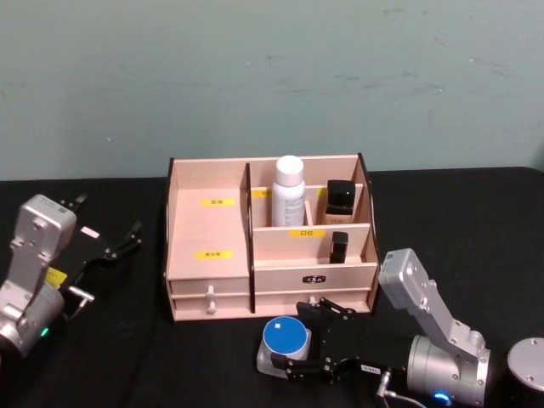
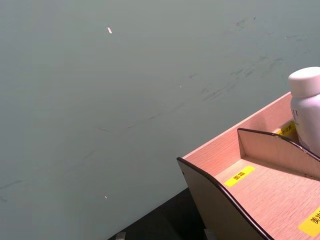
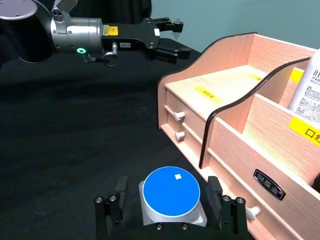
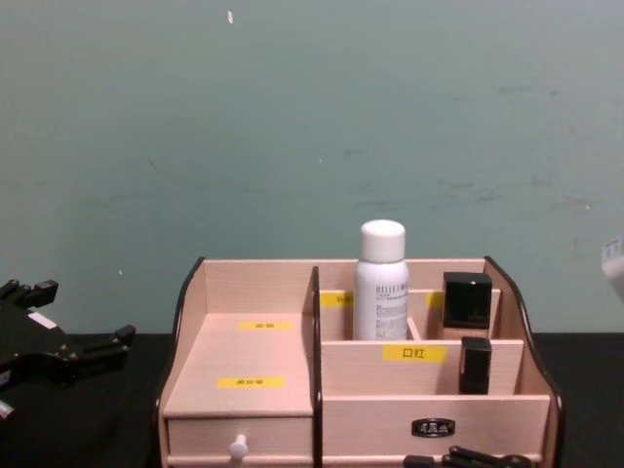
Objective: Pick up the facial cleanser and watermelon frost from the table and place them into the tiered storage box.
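Fingers (image 1: pixel 129 238) spread wide and empty, my left pincer (image 1: pixel 110 212) hung at the far left, near the left wall of the tiered storage box (image 1: pixel 208 229) but apart from it. The chest view showed it from the side (image 4: pixel 83 317), and the right wrist view from across the black table (image 3: pixel 50 130), both with that same wide spread (image 3: pixel 172 37). My left wrist view looked over the box's back left corner (image 2: pixel 220 165).

In the box's rear middle compartment stood a white bottle (image 1: pixel 289 191), upright, which the chest view showed all but its foot, hidden by the divider in front. To its right stood a square black bottle (image 1: pixel 341 197), with a small black tube (image 1: pixel 339 246) one step lower.

Just in front of the drawers sat a blue-lidded jar (image 1: pixel 285 337) on the table. My right pincer (image 1: pixel 296 335) straddled it, one jaw to each side. The right wrist view (image 3: pixel 167 182) showed a dark gap at one jaw, so the jaws were parted and not clamped on the jar (image 3: pixel 171 191).

A grey round thing (image 1: pixel 531 361) lay at the far right.
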